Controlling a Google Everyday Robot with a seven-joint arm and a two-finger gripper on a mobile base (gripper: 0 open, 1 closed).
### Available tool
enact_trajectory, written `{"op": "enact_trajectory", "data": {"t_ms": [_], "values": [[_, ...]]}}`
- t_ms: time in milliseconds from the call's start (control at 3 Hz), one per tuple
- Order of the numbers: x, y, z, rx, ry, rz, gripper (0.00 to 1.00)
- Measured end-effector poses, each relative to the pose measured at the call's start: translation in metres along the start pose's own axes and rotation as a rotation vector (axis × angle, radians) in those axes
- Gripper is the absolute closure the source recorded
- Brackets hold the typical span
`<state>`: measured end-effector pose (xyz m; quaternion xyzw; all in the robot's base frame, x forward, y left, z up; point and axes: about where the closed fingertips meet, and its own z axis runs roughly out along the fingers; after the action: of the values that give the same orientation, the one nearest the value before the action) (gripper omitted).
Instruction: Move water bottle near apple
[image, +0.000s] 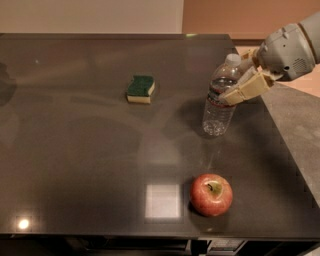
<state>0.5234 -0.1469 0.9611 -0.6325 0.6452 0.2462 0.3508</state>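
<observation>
The beige two-finger claw (231, 82), reaching in from the right, grips the small clear ribbed plastic water bottle (217, 119) with a white cap at its label band. The bottle leans slightly over the dark glossy counter (75, 150). The round red apple (211, 194) sits apart, nearer the front edge. A green-and-yellow sponge (140, 88) lies left. Pale walls stand behind.

The single camera looks down across the desk (75, 165) from above its near edge, fairly close. The pincer (228, 89) clasps the water bottle (216, 119) by the desk's right edge.
</observation>
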Motion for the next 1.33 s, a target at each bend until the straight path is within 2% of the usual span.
{"op": "enact_trajectory", "data": {"t_ms": [667, 1333], "values": [[0.004, 0.044, -0.01, -0.126, -0.052, -0.133, 1.0], [-0.001, 0.071, -0.003, -0.22, -0.09, -0.216, 1.0]]}}
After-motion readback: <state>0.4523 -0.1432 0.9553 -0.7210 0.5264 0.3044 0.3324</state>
